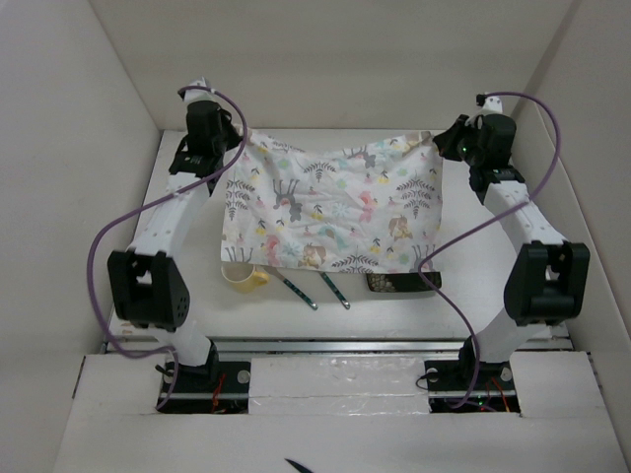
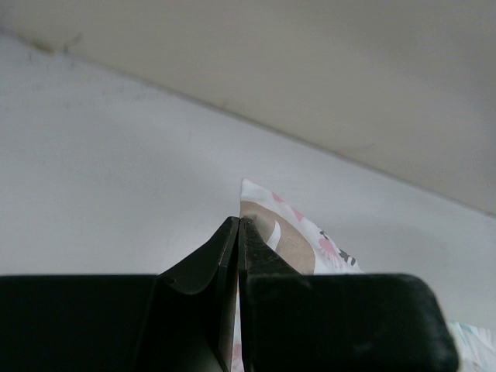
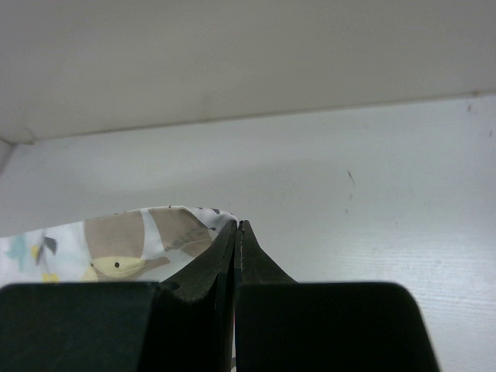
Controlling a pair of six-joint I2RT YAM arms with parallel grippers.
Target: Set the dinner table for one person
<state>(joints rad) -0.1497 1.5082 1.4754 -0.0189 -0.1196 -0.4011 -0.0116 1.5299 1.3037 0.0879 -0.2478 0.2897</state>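
Left fingers pinch shut on the far-left corner of a floral placemat spread over the middle of the white desk. Right fingers clamp its far-right corner. At the near edge: a yellow cup, two slim utensils and a dark object.

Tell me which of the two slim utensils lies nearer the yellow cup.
The left-hand utensil, just right of the yellow cup; the other utensil lies farther right, toward the dark flat object.
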